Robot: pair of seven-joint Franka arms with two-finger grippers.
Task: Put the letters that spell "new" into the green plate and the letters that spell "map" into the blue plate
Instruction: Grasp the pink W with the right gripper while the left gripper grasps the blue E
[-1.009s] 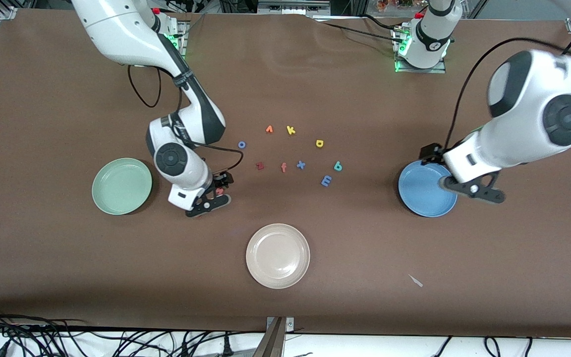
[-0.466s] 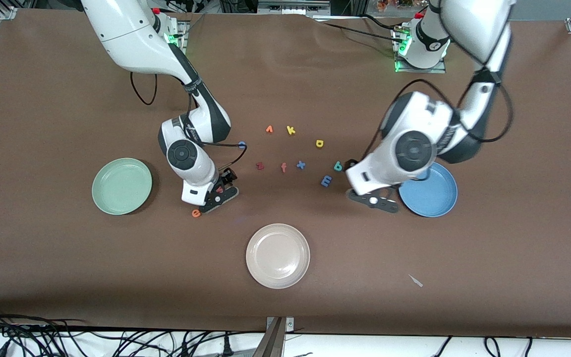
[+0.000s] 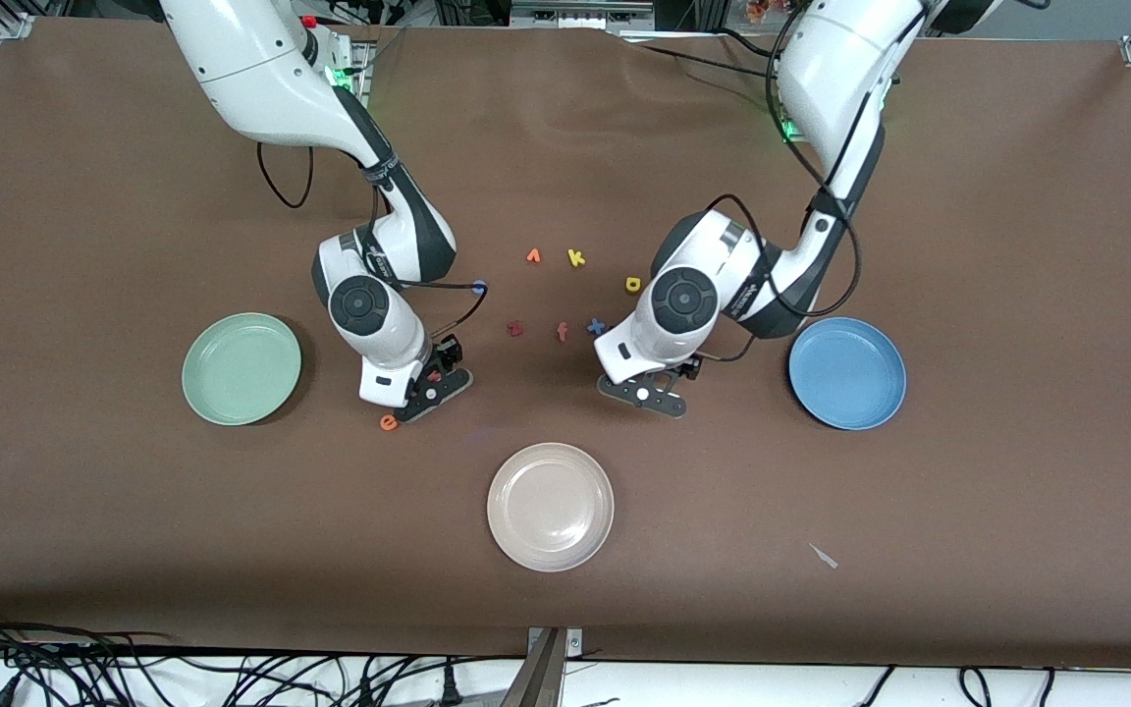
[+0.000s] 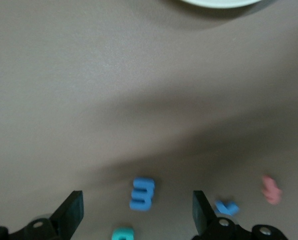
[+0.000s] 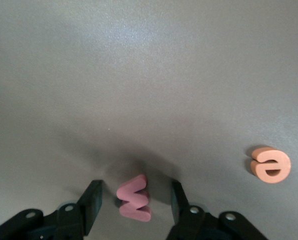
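Now our right gripper (image 5: pixel 134 202) narrows around w (image 5: pixel 134 198); our left gripper (image 4: pixel 138 215), newly arrived, gapes over m (image 4: pixel 142 193).

pink w (image 5: pixel 134 198) flat on table | orange e (image 5: pixel 270 164) beside it | blue m (image 4: pixel 142 194) flat near teal p (image 4: pixel 123 233)
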